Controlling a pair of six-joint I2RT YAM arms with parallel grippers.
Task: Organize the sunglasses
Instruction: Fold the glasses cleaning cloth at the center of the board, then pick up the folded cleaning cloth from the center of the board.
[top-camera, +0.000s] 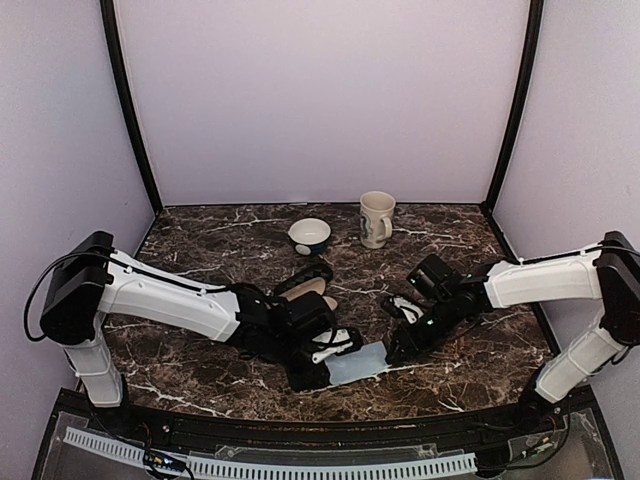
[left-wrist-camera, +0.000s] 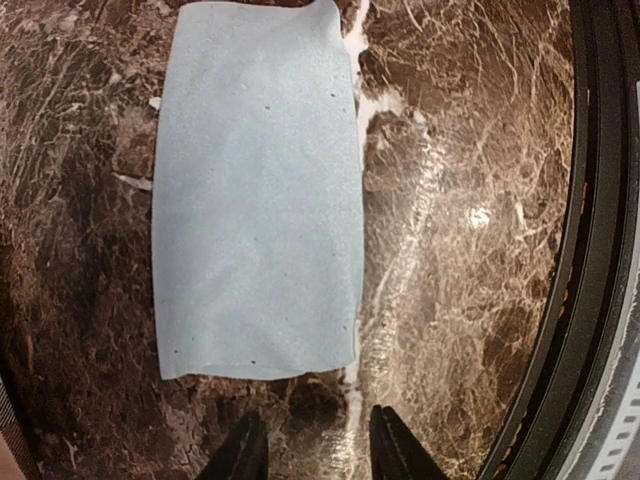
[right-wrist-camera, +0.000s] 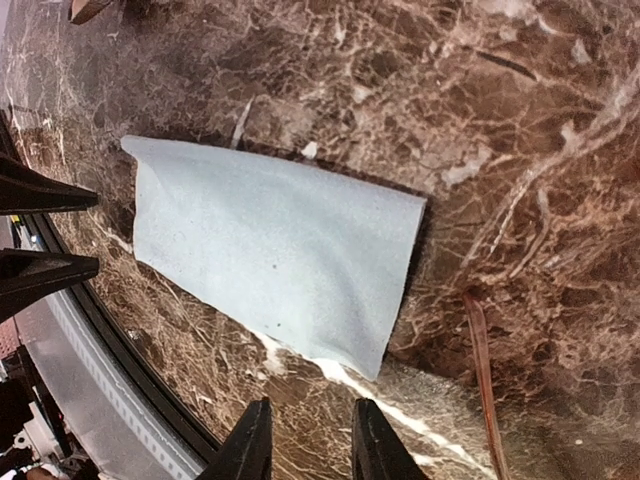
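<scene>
Now left fingers (left-wrist-camera: 245, 455) and right fingers (right-wrist-camera: 250, 445) gape empty beside the cloth (left-wrist-camera: 260, 190); sunglasses unseen.

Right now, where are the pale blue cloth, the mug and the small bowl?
cloth (left-wrist-camera: 260, 190): left wrist view, middle of the sheet.
mug (top-camera: 376, 219): top external view, its side wall.
bowl (top-camera: 312, 246): top external view, its near outer wall.

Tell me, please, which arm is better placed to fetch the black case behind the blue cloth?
Left, likely. The black case lies just behind the left gripper, beside that arm's wrist. The right gripper sits beyond the blue cloth, farther away. Both are open and empty.
</scene>
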